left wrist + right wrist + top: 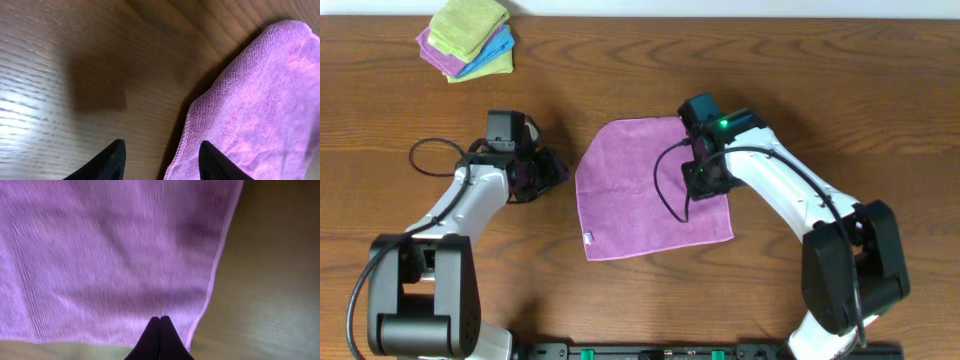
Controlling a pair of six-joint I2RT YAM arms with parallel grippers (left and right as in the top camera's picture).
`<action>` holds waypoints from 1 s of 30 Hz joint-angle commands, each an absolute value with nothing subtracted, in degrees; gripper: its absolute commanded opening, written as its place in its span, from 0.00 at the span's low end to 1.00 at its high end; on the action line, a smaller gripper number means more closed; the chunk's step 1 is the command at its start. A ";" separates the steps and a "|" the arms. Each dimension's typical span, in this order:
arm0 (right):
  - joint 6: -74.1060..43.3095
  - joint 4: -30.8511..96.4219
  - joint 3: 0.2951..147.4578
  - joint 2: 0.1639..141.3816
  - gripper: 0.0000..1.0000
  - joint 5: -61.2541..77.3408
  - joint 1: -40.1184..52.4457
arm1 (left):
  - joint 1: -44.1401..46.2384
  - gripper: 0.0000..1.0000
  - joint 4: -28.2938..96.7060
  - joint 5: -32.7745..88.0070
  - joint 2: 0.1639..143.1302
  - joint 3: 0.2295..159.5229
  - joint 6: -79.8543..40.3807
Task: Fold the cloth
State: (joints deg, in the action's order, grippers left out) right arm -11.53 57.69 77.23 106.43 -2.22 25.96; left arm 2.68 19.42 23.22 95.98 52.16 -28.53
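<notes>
The lilac cloth point(640, 195) lies spread flat on the wooden table, with its small white tag point(588, 238) at the lower left edge. My left gripper point(552, 172) is open and empty just left of the cloth. In the left wrist view point(162, 150) one finger is over bare wood and the other over the cloth's hem point(260, 100). My right gripper point(705, 178) is over the cloth's right part. In the right wrist view its fingers point(160, 321) are pressed together with nothing between them, above the cloth point(115, 255) near its edge.
A stack of folded cloths point(470, 38), lime green on top with blue and purple below, lies at the far left corner. Black cables loop beside each arm. Bare wood surrounds the cloth.
</notes>
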 commanded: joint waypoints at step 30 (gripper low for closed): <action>-0.05 53.08 77.49 105.65 0.01 11.92 25.58 | 2.63 0.57 -12.32 38.65 109.47 43.22 -50.37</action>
State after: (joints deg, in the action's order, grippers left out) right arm -1.63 53.08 77.23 106.43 10.15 25.96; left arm 2.63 -13.56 40.99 105.82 44.56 -48.25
